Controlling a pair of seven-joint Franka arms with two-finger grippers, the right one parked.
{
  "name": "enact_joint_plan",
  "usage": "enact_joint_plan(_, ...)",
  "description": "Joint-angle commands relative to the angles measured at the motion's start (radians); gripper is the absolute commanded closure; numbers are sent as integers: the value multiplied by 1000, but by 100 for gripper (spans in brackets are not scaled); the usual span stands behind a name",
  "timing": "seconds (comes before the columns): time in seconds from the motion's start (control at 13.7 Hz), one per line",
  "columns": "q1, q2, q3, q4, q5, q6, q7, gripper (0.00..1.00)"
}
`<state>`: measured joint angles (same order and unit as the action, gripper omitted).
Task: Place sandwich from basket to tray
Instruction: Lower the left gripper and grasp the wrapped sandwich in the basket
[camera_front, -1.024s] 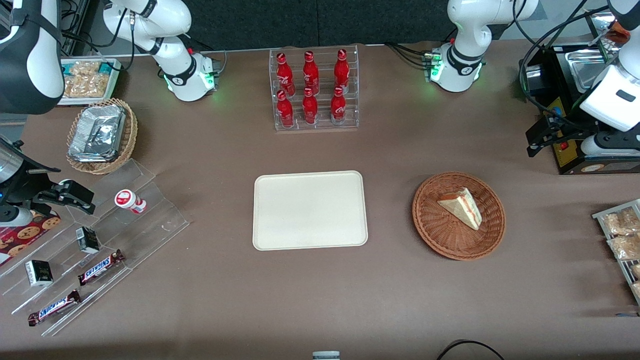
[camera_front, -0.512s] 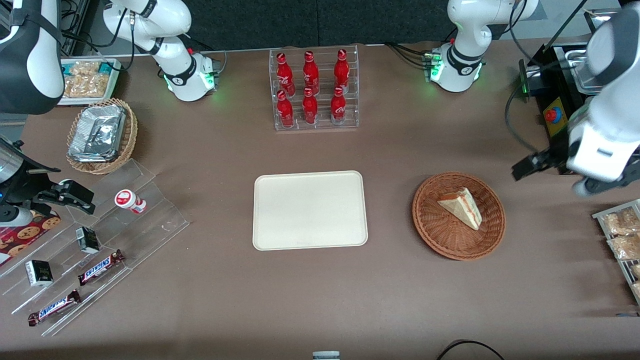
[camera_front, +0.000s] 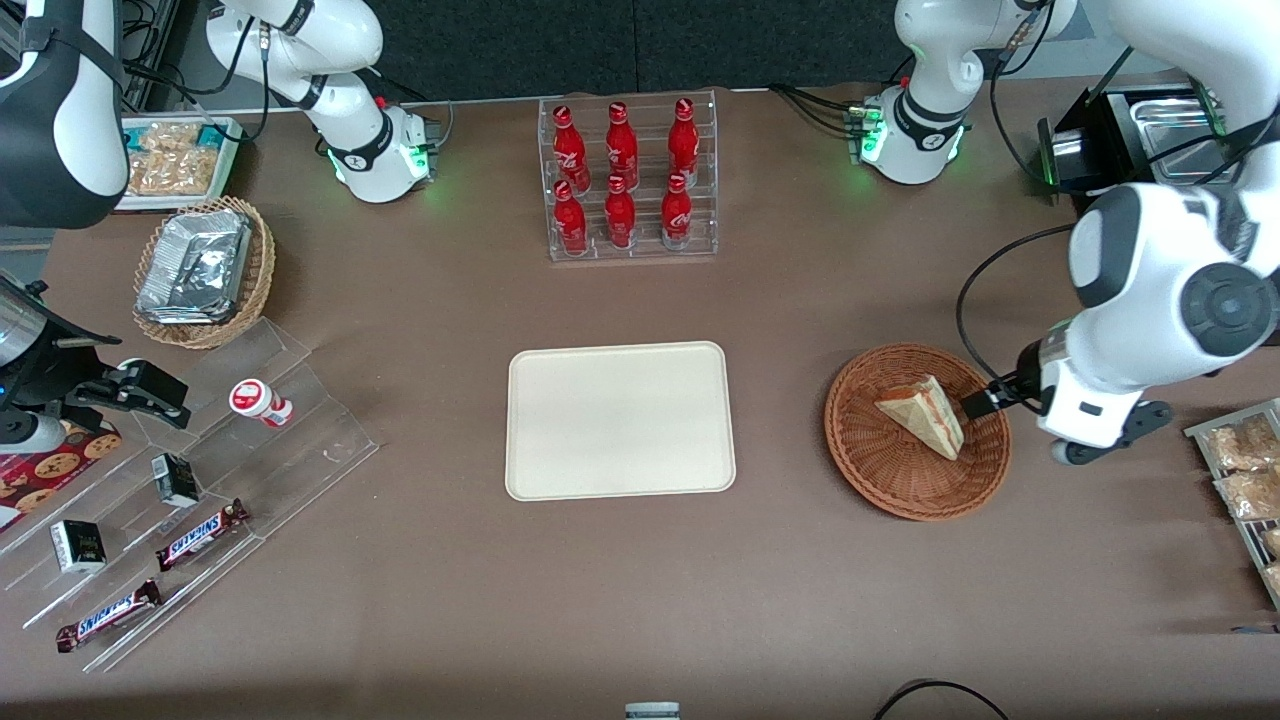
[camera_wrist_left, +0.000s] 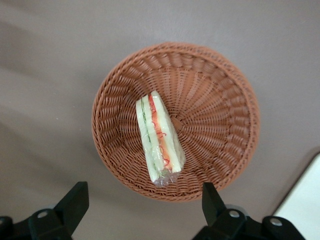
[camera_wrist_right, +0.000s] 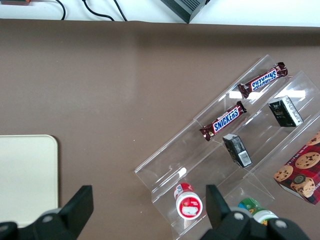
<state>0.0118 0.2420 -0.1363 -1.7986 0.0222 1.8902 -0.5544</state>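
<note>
The sandwich (camera_front: 922, 413), a wrapped white wedge with red and green filling, lies in the reddish-brown wicker basket (camera_front: 880, 470). The cream tray (camera_front: 620, 420) sits bare beside the basket, toward the parked arm's end. My left gripper (camera_front: 990, 402) hovers above the basket's rim on the working arm's side, just beside the sandwich. In the left wrist view the gripper (camera_wrist_left: 142, 205) is open, both black fingers spread wide with nothing between them. The sandwich (camera_wrist_left: 159, 137) and basket (camera_wrist_left: 215, 115) lie below it, and a corner of the tray (camera_wrist_left: 306, 200) shows.
A clear rack of red bottles (camera_front: 628, 180) stands farther from the camera than the tray. A tan basket with foil packs (camera_front: 203, 272) and stepped acrylic racks with snack bars (camera_front: 190, 480) lie toward the parked arm's end. Snack packs (camera_front: 1240, 470) and a black machine (camera_front: 1110, 140) sit at the working arm's end.
The left arm has swung in from the table's end and come down toward the basket. Its gripper now hangs over the basket's rim. Sandwich, basket and tray have not moved.
</note>
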Motion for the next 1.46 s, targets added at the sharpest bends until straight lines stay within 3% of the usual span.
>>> enact_joint_plan(0.0, 2, -32, -5, -118, -25, 113, -47, 0)
enact_joint_plan(0.51, 8, -1, -5, -375, -36, 499, -134, 0)
enact_joint_plan(0.95, 2, 118, -5, -378, -36, 628, -188, 2)
enact_joint_plan(1.1, 2, 126, -5, -375, -36, 632, -206, 51)
enact_joint_plan(1.24, -1, 120, -5, -367, -35, 629, -269, 85)
enact_joint_plan(1.39, -3, 109, -9, -337, -33, 613, -300, 89)
